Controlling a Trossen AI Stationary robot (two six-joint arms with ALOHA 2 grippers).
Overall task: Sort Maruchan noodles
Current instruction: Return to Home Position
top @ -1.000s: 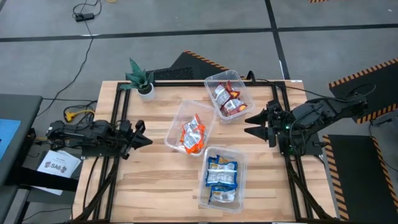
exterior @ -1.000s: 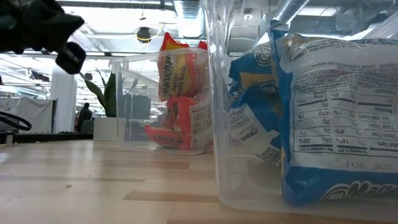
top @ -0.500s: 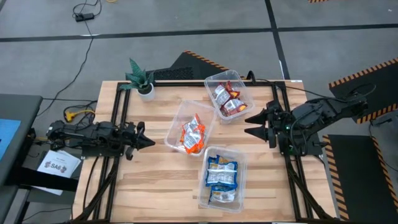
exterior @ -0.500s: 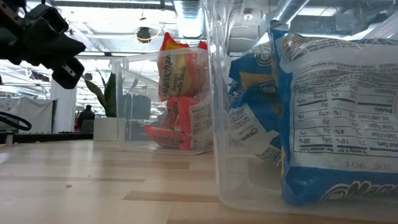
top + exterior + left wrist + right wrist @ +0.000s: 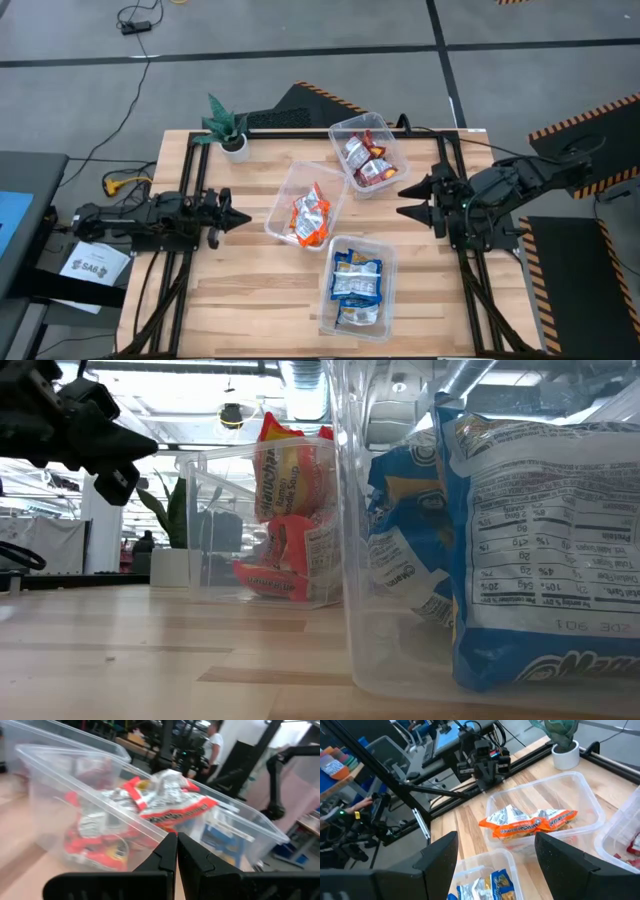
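Where the low view looks level across the table [image 5: 150, 650], we get very little whole. The bottom tub [image 5: 345, 610] stands so close to the lens that its clear wall runs out of the picture, and the blue-and-yellow packets [image 5: 540, 540] inside it are cut off at the right. Behind it the middle tub [image 5: 215, 530] shows with the orange packets [image 5: 285, 510] standing on edge inside. The top tub is hidden from this camera. A dark part of the left arm hangs at that view's upper left, cut by the edge, and we cannot read its fingers there.

From above we see three clear tubs on the wood in a bent row, each close to the next. The top tub [image 5: 345, 132], by the table's upper edge in that view, holds the red-and-silver packets [image 5: 365, 158]. The middle one holds the orange packets and the bottom one the blue-and-yellow. Every packet we can see lies inside a tub, but they overlap too much for us to count them.

The left gripper [image 5: 243, 218] hangs over the table's left side, pointing at the middle tub and well apart from it. Its wrist view shows the fingers [image 5: 167, 852] pressed together with nothing between them. The right gripper [image 5: 403, 200] hangs at the right side near the top tub, its fingers [image 5: 440, 857] spread wide and holding nothing.

A potted plant [image 5: 228, 128] stands at the table's upper left corner. A person [image 5: 216, 740] shows partly in the room behind.
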